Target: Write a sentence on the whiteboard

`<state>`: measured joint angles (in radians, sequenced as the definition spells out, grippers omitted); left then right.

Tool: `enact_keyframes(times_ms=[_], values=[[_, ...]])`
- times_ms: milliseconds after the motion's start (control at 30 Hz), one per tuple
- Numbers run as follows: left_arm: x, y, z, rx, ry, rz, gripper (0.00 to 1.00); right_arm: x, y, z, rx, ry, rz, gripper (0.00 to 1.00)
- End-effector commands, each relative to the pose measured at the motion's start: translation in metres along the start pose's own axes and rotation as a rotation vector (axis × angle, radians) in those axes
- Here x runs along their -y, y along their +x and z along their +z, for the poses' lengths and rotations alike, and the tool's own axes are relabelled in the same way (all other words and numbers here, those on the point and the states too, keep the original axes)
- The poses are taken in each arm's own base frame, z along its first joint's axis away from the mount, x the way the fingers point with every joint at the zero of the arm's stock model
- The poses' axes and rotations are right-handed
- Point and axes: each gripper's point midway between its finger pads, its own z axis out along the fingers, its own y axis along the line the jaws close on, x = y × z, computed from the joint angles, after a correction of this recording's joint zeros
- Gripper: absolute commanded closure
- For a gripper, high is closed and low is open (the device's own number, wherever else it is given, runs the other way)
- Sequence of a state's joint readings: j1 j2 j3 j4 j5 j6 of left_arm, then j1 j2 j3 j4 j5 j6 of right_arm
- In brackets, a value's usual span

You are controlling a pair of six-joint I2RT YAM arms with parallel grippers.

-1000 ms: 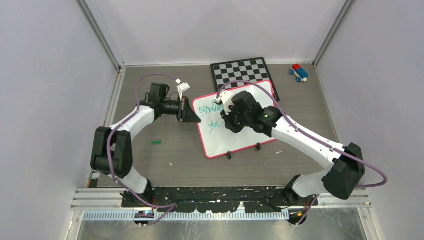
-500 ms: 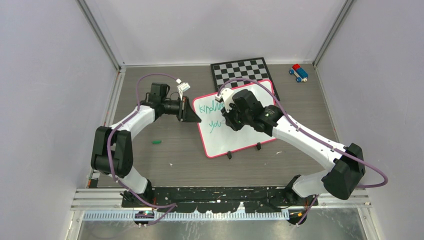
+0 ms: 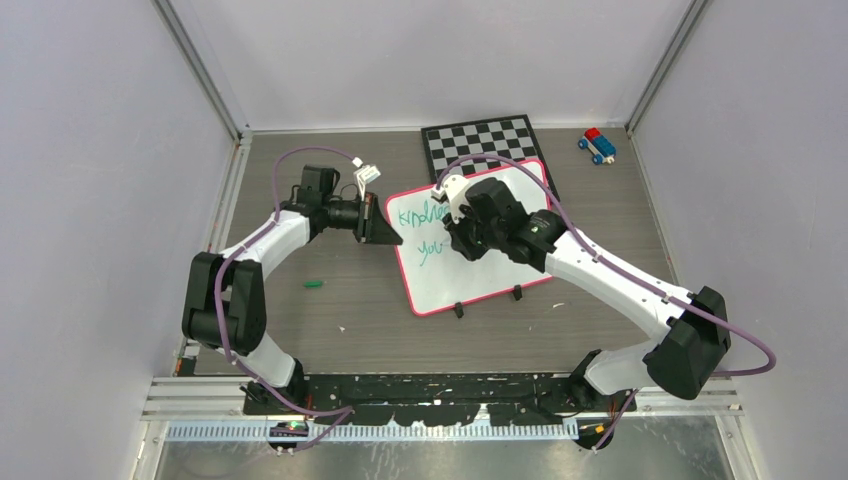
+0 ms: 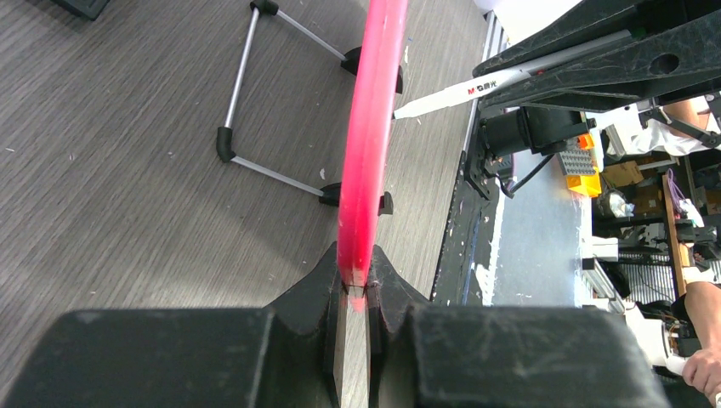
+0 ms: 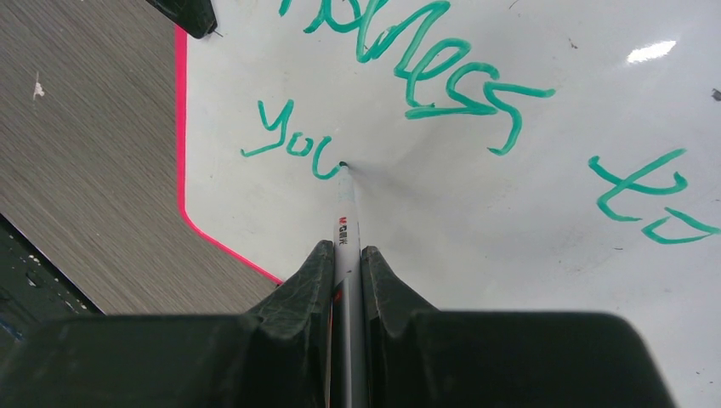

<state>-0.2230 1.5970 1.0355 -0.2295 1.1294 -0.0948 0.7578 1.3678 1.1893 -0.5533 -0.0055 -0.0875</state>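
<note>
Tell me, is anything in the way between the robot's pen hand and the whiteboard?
Nothing visible is. The right gripper holds the marker, and its tip touches the whiteboard right after the green "you". The left gripper only pinches the whiteboard's edge, off to the side.

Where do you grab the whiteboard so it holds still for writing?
Grip the whiteboard by its thin pink frame on the left edge, from the side, as the left gripper does. The rim is slim enough to pinch, and the writing face is free for the pen.
</note>
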Motion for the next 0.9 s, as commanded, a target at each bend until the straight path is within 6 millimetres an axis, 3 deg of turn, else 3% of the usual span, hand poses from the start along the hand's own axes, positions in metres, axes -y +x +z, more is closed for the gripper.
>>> enact_keyframes(times_ms=[0, 367, 667, 867], values=[[0.004, -0.003, 0.002, -0.01, 0.004, 0.016, 1.0, 0.009, -0.005, 0.001, 0.037, 0.035, 0.016, 1.0], [0.002, -0.002, 0.003, -0.014, 0.004, 0.014, 1.0, 0.001, 0.015, -0.001, -0.013, -0.008, -0.002, 1.0], [0.003, -0.002, 0.002, -0.014, 0.005, 0.015, 1.0, 0.0, -0.011, -0.023, 0.048, -0.018, -0.019, 1.0], [0.003, -0.002, 0.002, -0.013, 0.004, 0.016, 1.0, 0.003, -0.022, -0.025, 0.078, -0.005, -0.02, 1.0]])
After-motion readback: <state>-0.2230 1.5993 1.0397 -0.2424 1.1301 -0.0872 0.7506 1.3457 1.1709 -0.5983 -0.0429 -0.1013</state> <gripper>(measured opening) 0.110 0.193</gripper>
